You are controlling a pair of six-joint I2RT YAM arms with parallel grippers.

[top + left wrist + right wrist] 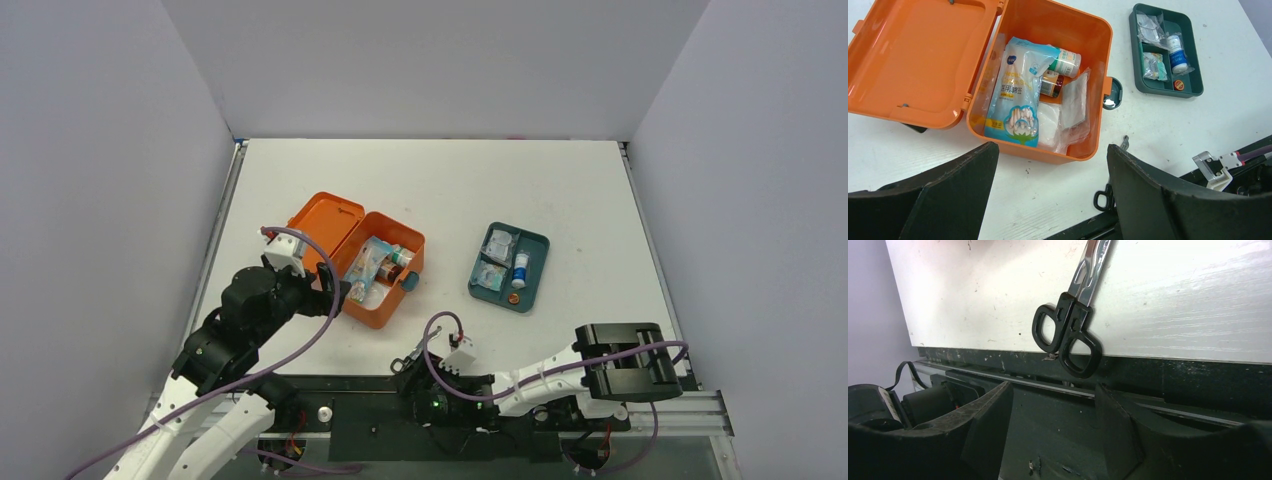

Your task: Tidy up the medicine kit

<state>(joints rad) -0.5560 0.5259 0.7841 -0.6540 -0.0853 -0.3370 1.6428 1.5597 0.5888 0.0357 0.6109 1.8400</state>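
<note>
Orange plastic, lid thrown back flat, the medicine kit (1058, 30) stands open left of centre on the white table (450, 180), already packed with a cotton-swab bag (1015, 90), small bottles and gauze packets. The step in hand looks like fetching the black-handled scissors (1068, 335), which lie at the table's near edge with their loops overhanging it. The right gripper (1050, 395) faces those loops, jaws parted, holding nothing. The left gripper (1052, 150) hangs just before the kit, spread wide and empty. Next, probably, the right jaws must straddle a loop at the overhang, close, then carry the scissors to the crowded box. The teal divided tray (1160, 92) sits apart, to the right.
</note>
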